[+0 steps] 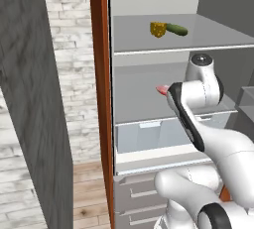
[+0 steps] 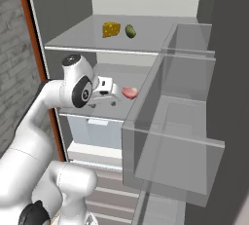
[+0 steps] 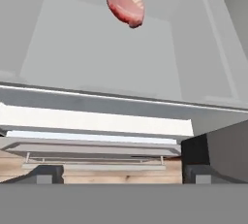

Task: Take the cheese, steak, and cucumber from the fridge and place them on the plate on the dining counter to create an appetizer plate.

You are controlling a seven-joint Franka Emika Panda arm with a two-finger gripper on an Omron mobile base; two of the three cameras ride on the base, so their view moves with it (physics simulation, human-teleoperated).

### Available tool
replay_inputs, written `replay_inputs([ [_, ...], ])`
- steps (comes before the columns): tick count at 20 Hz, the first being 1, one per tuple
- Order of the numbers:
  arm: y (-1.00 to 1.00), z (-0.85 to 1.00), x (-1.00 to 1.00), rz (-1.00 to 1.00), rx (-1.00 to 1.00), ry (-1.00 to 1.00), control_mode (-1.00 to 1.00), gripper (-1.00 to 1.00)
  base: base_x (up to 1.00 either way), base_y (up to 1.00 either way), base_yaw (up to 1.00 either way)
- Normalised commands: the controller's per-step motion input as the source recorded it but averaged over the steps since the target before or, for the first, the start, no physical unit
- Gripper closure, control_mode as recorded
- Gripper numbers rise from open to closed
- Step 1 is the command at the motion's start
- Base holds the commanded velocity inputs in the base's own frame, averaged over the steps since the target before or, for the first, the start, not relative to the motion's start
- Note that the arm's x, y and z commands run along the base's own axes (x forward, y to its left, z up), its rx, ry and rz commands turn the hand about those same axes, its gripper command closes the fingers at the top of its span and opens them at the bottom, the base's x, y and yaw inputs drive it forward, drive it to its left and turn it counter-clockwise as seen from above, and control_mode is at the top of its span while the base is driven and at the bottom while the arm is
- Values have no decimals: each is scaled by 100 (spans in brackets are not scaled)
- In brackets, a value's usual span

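The fridge stands open. On its upper glass shelf, a yellow speckled cheese lies beside a dark green cucumber; both also appear as the cheese and cucumber in the right base view. A pinkish-red steak lies on the middle shelf, partly hidden by my arm where the steak shows from the left. My gripper hovers open just left of the steak and short of it, holding nothing. In the hand view the steak lies ahead, beyond the gripper. The plate and dining counter are out of view.
The fridge door with clear bins stands open close on the right. A clear crisper drawer sits under the middle shelf, with grey drawers below it. A grey panel and a brick wall are on the left.
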Motion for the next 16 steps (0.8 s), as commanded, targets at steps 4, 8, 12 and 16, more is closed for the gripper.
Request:
replay_inputs([
  [4, -18, -34, 40, 0, -7, 0, -100, -100, 0, 0, 0],
  [8, -9, -27, 52, 0, -10, 0, -100, -100, 0, 0, 0],
  [12, 0, -2, 31, 0, -11, 0, -100, -100, 0, 0, 0],
  [16, 0, 0, 29, 0, -9, 0, -100, -100, 0, 0, 0],
])
